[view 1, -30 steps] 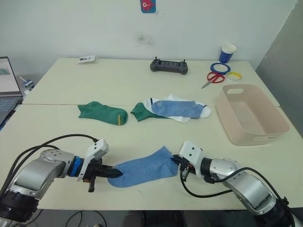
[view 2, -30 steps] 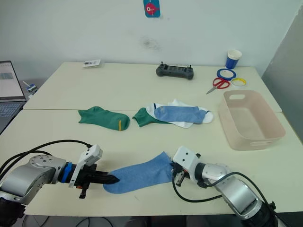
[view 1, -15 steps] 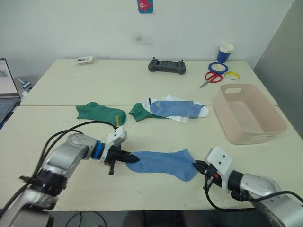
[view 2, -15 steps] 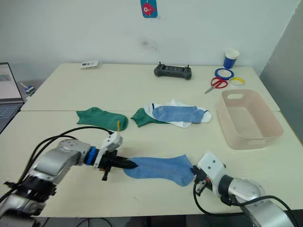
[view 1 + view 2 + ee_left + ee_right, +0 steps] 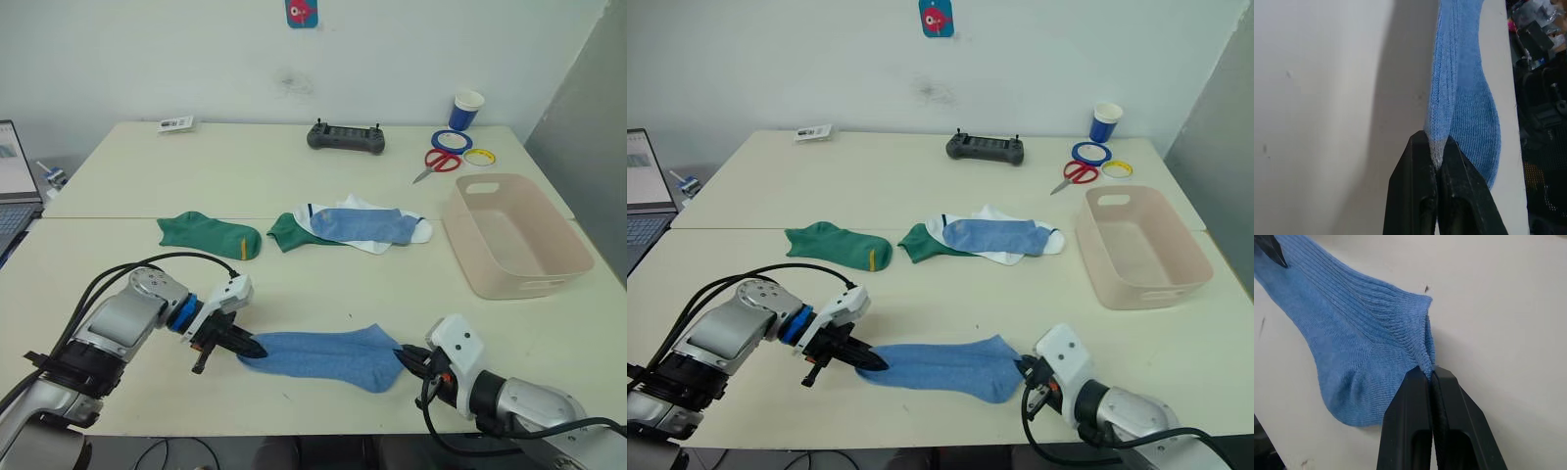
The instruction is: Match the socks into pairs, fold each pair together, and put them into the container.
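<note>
Stretched flat near the container (image 5: pixel 519 235), a light blue sock (image 5: pixel 323 354) is pinched at both ends, left gripper (image 5: pixel 242 345) and right gripper (image 5: pixel 405 357) jaws clamped on it.

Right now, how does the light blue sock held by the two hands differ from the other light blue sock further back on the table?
The near light blue sock is pinched at both ends, by the left hand and the right hand; the far light blue sock is untouched. The near one lies alone on bare table; the far one rests on a white sock. Both lie lengthwise, same colour.
</note>
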You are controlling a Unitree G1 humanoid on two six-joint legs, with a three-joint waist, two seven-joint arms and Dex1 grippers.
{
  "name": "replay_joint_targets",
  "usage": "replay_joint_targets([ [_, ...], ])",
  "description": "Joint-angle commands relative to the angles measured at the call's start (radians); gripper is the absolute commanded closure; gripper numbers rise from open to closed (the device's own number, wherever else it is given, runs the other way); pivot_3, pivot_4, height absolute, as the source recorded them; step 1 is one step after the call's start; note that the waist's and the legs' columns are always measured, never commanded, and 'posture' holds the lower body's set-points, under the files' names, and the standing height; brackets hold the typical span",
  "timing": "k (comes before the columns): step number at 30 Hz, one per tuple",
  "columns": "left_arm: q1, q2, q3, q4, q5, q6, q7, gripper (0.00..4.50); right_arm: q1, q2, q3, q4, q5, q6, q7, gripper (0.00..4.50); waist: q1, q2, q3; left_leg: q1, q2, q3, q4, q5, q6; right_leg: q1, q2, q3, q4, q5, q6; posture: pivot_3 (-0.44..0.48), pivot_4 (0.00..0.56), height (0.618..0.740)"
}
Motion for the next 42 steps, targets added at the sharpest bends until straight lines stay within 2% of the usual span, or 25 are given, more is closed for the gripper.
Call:
replay_joint_targets([
  [1, -0.002, -0.018, -0.004, 0.015, 0.029, -0.005, 0.027, 4.5, -0.011, -0.017, 0.035, -0.017, -0.044, -0.004, -0.04, 4.47, 0.0, 0.0, 0.0, 0.0, 0.0, 0.0, 0.0, 0.0, 0.0, 0.0, 0.0, 0.0, 0.0, 0.0, 0.0, 0.0, 0.15, 0.74],
  [4, 0.005, -0.026, -0.019, 0.032, 0.067, -0.054, 0.036, 4.5, -0.023, -0.026, 0.072, 0.002, -0.083, -0.027, -0.059, 4.47, 0.002, 0.001, -0.001, 0.0, 0.0, 0.0, 0.0, 0.0, 0.0, 0.0, 0.0, 0.0, 0.0, 0.0, 0.0, 0.0, 0.15, 0.74],
  [13, 0.078, -0.003, 0.016, -0.09, 0.03, 0.003, 0.049, 4.5, 0.028, -0.011, 0.082, -0.053, -0.075, -0.017, -0.069, 4.47, 0.002, 0.004, -0.003, 0.003, -0.001, 0.002, 0.0, 0.0, 0.0, 0.002, -0.001, 0.002, 0.0, 0.0, 0.0, 0.0, 0.15, 0.74],
  [19, 0.084, -0.002, 0.012, -0.081, 0.055, -0.015, 0.065, 4.5, 0.031, 0.001, 0.081, -0.043, -0.072, -0.004, -0.078, 4.47, 0.001, 0.004, -0.003, 0.004, 0.0, 0.002, 0.0, 0.0, 0.0, 0.003, -0.001, 0.002, 0.0, 0.0, 0.0, 0.0, 0.15, 0.74],
  [22, 0.082, -0.003, 0.011, -0.089, 0.036, 0.032, 0.06, 4.5, 0.015, 0.03, 0.071, -0.036, -0.06, 0.005, -0.084, 4.47, 0.0, 0.004, -0.003, 0.004, 0.0, 0.002, 0.0, 0.0, 0.0, 0.003, 0.0, 0.002, 0.0, 0.0, 0.0, 0.0, 0.15, 0.74],
  [27, 0.07, -0.021, 0.018, -0.071, 0.048, 0.038, 0.092, 3.3, -0.009, 0.047, 0.059, -0.017, -0.053, 0.024, -0.087, 4.5, 0.004, 0.005, -0.004, 0.005, -0.001, 0.003, 0.0, 0.0, 0.0, 0.003, -0.001, 0.003, 0.0, 0.0, 0.0, 0.0, 0.15, 0.74],
  [30, 0.072, -0.026, 0.037, -0.066, 0.041, 0.026, 0.101, 2.56, -0.005, 0.044, 0.037, -0.018, -0.046, 0.029, -0.077, 3.8, 0.006, 0.006, -0.005, 0.007, -0.001, 0.002, 0.0, 0.0, 0.0, 0.005, -0.001, 0.002, 0.0, 0.0, 0.0, 0.0, 0.15, 0.74],
  [40, 0.087, 0.035, 0.112, -0.04, 0.029, -0.001, 0.111, 0.0, 0.016, 0.013, -0.061, -0.022, -0.027, 0.015, -0.028, 0.4, 0.001, 0.008, -0.006, 0.009, -0.001, 0.001, 0.0, 0.002, 0.003, 0.009, 0.0, 0.003, 0.0, 0.0, -0.001, 0.0, 0.15, 0.74],
  [41, 0.092, 0.043, 0.123, -0.038, 0.027, -0.007, 0.115, 0.0, 0.015, 0.008, -0.07, -0.023, -0.024, 0.007, -0.02, 0.04, 0.001, 0.008, -0.006, 0.009, 0.0, 0.001, -0.001, 0.002, 0.003, 0.008, 0.0, 0.003, 0.0, 0.001, 0.0, 0.0, 0.15, 0.74],
  [42, 0.097, 0.049, 0.134, -0.036, 0.025, -0.012, 0.118, 0.0, 0.013, 0.005, -0.079, -0.021, -0.022, -0.001, -0.012, 0.04, 0.001, 0.008, -0.005, 0.009, 0.0, 0.001, -0.001, 0.002, 0.003, 0.008, 0.0, 0.003, 0.0, 0.001, 0.001, 0.0, 0.15, 0.74],
])
